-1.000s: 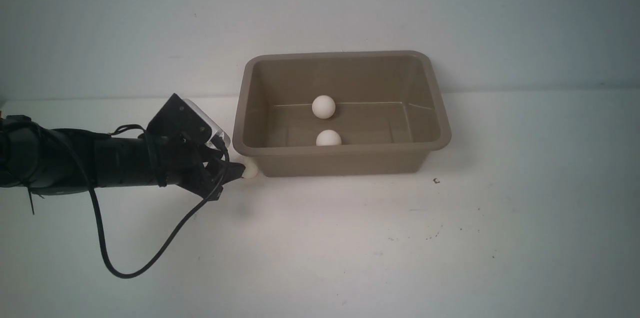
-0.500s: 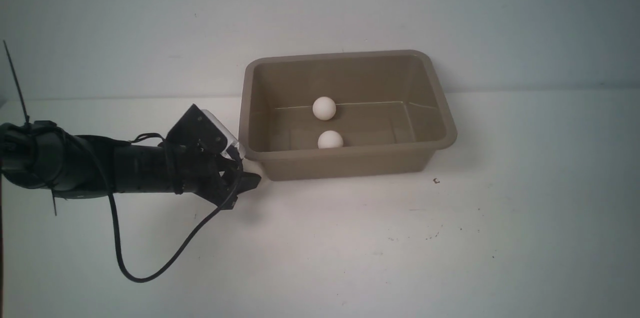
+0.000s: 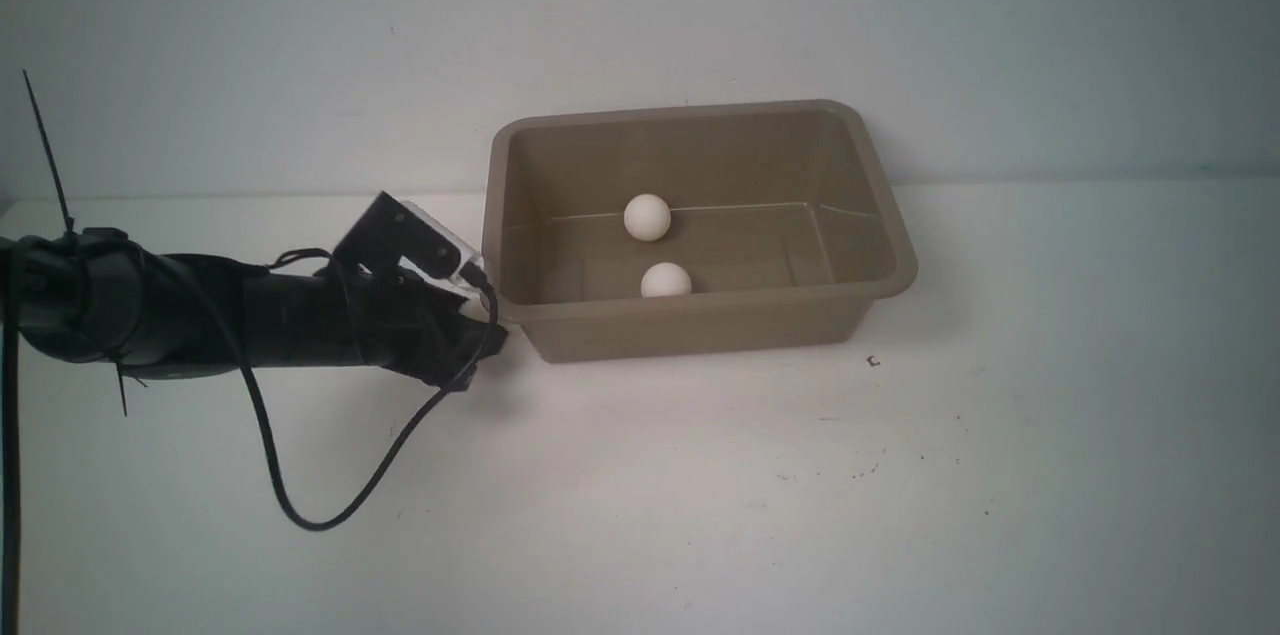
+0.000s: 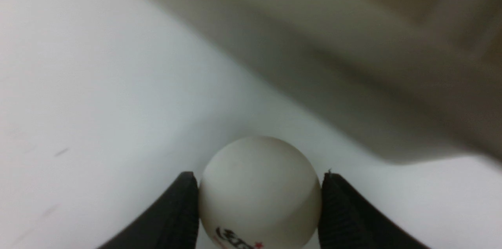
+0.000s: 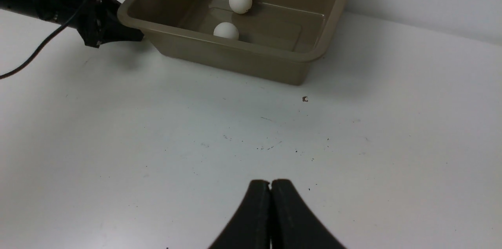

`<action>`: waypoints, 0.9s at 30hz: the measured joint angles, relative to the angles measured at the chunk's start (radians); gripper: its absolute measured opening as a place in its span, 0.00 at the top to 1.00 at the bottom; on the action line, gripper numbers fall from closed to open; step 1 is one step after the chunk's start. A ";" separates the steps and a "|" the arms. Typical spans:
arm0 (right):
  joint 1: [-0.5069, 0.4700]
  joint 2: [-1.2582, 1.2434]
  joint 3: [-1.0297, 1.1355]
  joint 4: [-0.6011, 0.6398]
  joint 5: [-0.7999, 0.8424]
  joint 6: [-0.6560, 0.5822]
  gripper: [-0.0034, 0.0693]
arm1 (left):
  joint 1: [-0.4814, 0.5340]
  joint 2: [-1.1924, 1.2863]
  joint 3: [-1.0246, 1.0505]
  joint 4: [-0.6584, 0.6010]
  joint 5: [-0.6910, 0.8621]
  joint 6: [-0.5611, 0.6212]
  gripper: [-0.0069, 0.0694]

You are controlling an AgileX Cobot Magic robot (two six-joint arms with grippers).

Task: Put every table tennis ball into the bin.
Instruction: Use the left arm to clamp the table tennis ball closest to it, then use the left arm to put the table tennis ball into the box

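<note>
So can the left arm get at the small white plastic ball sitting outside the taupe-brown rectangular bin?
Likely yes: the left hand has its fingers against both sides of the small white plastic ball, on the table beside the taupe-brown plastic bin, nothing between.

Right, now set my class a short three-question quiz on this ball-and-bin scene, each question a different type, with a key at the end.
1. Count: how many balls lie in the bin?
2. True or false: the right pincer is shut and holds nothing.
3. Pick one: where is the third ball?
A. in the bin
B. outside the bin, in the left pincer
C. on the bin's rim

Key: 1) two; 2) true; 3) B.
</note>
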 joint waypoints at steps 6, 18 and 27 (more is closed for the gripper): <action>0.000 0.000 0.000 0.000 0.000 0.000 0.98 | 0.047 -0.095 0.008 0.008 -0.145 -0.074 0.45; 0.000 0.000 0.000 0.000 -0.025 -0.001 0.98 | -0.142 -0.395 0.007 0.008 -0.095 -0.097 0.45; 0.000 0.000 0.000 0.000 -0.024 -0.001 0.98 | -0.270 -0.247 -0.038 0.009 -0.136 -0.085 0.45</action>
